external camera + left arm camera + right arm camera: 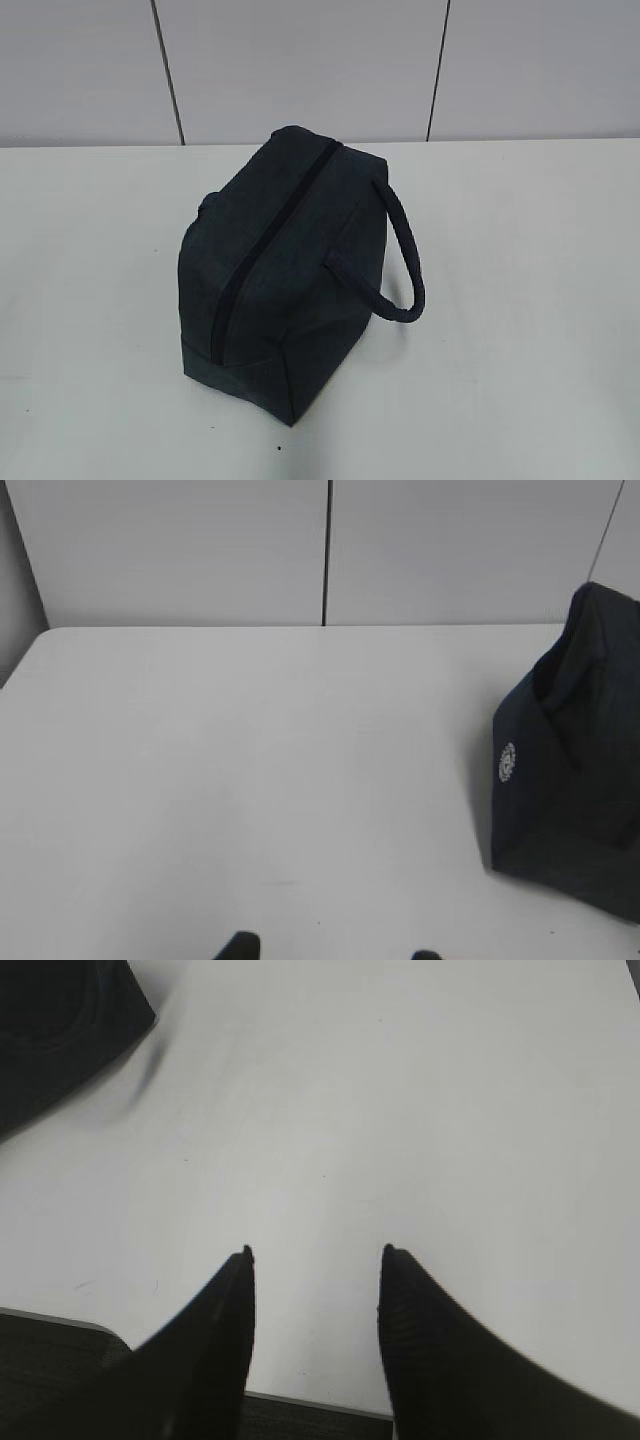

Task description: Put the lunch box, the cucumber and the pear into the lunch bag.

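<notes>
Lunch bag (285,275) sits zipped mid-table (520,330), contents hidden (one loop handle (405,260) flops right). Left gripper (330,954) barely shows, gap between its tips; right gripper (315,1255) spread, empty.

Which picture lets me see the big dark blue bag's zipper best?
The exterior view: the big dark navy fabric lunch bag sits whole, its black top zipper running shut along the top. The left wrist view shows only one end with a round white badge; the right wrist view shows just a corner.
</notes>
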Controlling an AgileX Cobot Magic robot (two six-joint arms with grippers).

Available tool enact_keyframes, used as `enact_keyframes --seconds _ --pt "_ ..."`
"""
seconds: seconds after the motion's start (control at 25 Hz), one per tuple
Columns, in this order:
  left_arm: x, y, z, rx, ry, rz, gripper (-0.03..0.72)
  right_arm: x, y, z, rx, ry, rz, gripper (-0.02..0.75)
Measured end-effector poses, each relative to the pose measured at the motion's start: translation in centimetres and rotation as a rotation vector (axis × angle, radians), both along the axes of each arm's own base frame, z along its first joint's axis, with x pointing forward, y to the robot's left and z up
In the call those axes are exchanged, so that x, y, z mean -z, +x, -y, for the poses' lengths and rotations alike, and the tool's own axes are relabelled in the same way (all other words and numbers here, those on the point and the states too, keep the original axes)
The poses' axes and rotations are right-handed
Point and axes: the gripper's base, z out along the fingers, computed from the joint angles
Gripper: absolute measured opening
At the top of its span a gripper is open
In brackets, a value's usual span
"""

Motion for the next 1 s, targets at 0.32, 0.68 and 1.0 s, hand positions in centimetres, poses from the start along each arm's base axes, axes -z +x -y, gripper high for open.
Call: enact_keyframes --seconds 0.32,0.68,1.0 --pt "0.0 0.01 0.14 -0.114 0.0 0.0 0.269 0.0 0.0 -0.01 0.007 0.0 0.0 0.332" --pt "0.0 0.01 0.15 -0.118 0.0 0.0 0.257 0.0 0.0 -0.07 0.056 0.0 0.0 0.332" --pt "0.0 0.01 0.15 -0.118 0.0 0.0 0.241 -0.02 0.01 -0.07 0.056 0.0 0.003 0.332"
